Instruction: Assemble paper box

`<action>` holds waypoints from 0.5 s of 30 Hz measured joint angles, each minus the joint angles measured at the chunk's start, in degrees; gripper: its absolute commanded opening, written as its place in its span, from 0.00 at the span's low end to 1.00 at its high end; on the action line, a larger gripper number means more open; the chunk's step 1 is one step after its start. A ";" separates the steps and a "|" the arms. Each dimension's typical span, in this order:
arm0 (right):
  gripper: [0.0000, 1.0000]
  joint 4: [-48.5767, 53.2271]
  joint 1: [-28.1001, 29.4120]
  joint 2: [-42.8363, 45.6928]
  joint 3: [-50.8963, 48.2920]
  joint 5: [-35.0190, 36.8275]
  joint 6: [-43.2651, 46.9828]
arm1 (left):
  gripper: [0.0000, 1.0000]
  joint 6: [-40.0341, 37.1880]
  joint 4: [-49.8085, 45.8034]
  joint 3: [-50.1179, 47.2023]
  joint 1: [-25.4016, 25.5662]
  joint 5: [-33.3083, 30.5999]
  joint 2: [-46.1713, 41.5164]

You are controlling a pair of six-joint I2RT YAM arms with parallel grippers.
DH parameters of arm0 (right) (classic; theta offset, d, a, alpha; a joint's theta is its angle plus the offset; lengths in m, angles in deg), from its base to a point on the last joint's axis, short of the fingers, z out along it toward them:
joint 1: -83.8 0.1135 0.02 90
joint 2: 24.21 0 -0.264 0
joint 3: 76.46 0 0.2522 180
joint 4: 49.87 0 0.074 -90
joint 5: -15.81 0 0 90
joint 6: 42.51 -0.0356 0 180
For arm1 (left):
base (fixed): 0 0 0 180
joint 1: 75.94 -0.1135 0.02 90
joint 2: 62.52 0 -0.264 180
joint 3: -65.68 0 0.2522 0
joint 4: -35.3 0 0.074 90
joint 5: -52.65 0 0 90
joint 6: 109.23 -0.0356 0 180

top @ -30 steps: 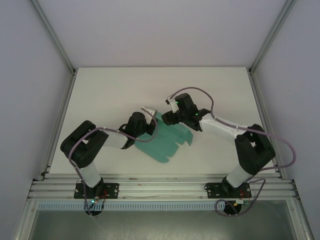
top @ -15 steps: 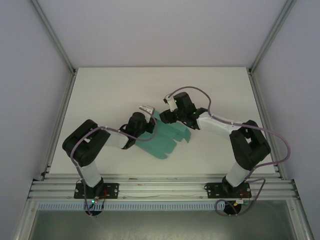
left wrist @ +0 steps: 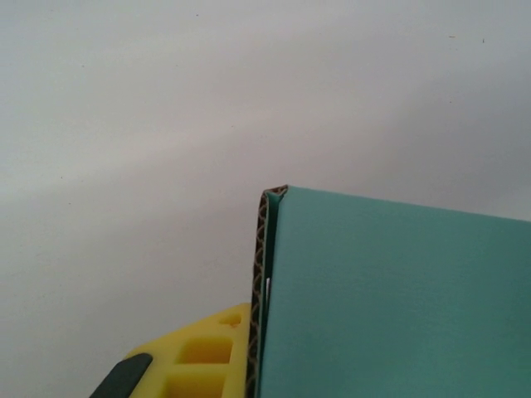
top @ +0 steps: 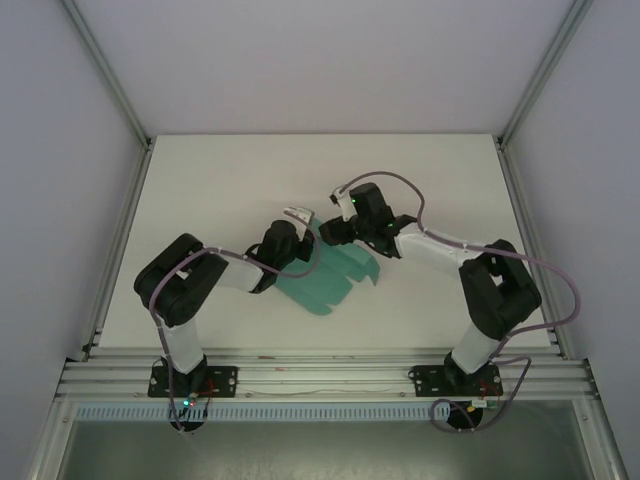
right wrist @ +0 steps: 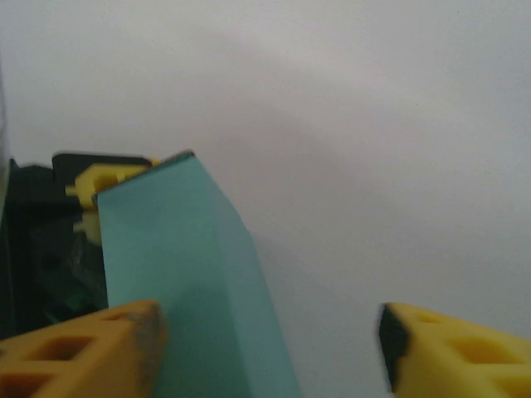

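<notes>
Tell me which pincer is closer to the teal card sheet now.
Left, narrowly. The left pincer has an edge of the teal card sheet flush against one finger; the right pincer is open around a raised flap, one finger beside it, the other well clear.

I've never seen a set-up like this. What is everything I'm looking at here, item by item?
paper box: one, teal-green, a cut card sheet with flaps, mid-table between the two grippers
table: one, white, under everything
walls: pale grey-white panels at the back and sides
rail: silver metal, along the near edge, carrying both arm bases
cables: purplish-grey, looped along both arms
left arm: one, black and white, reaching to the sheet's left edge
right arm: one, black and white, reaching to the sheet's far end
left gripper: one, a yellow finger against the card's edge
right gripper: one, yellow fingers, spread apart beside the card
</notes>
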 measured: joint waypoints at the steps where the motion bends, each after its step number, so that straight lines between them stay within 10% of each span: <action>1: 0.84 0.20 0.00 1.16 -1.05 0.46 -0.76 | 0.00 0.57 -0.61 0.07 0.00 -0.20 -0.26; 8: 0.97 3.48 -2.64 20.00 -11.76 1.84 -5.86 | 0.00 9.49 -11.98 0.61 -3.56 2.40 -5.73; 15: 0.85 0.94 -5.16 32.61 -19.19 -4.09 -8.37 | 0.00 13.66 -17.94 -0.20 -7.08 10.45 -10.05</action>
